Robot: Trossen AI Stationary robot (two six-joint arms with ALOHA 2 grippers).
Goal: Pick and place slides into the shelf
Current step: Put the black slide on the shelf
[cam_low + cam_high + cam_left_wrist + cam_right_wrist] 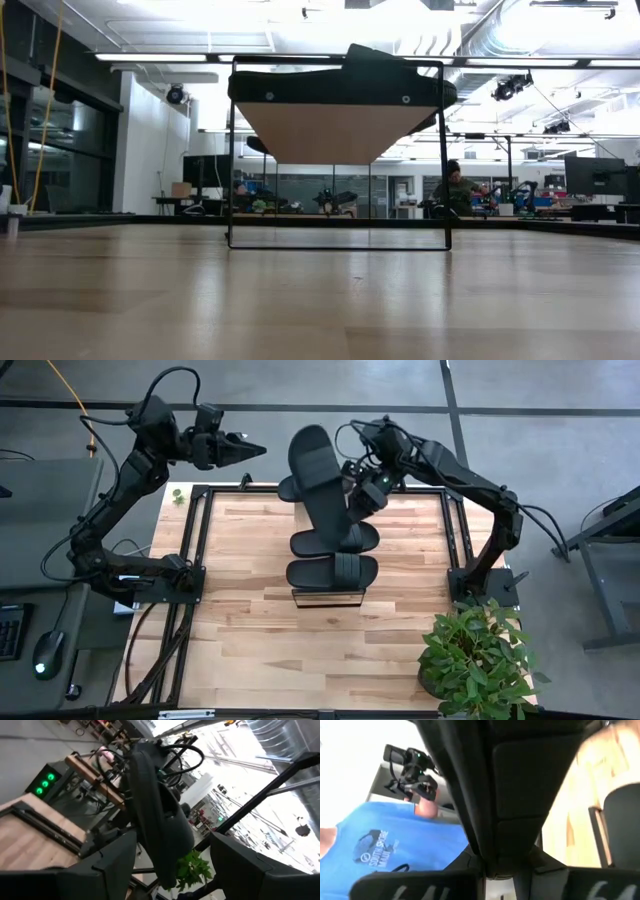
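The shelf [327, 596] runs from the far edge toward the table's middle; the low view shows its wood plank [330, 128] end-on in a black frame. Two black slides [333, 572] [345, 540] lie across its top, and a third [288, 489] shows at its far end. My right gripper [364, 492] is shut on the fourth slide [320, 475], raised above the shelf. The left wrist view also shows this slide [160, 820]. My left gripper [246, 451] is open and hovers high past the table's far left corner, pointing right. My right gripper pinches the raised slide between its two fingers at the sole's side edge [490, 862], about mid-length beside the strap [537, 780]. The fingers come from the table's right, across the slide. The slide is lifted clear and tilted, its length running far to near above the shelf.
A potted plant [478, 655] stands at the table's near right corner. A person in a blue shirt [395, 845] stands at the table's near side. The black table frame [196, 540] edges the wood top. Bare wood [260, 640] lies near and left of the shelf.
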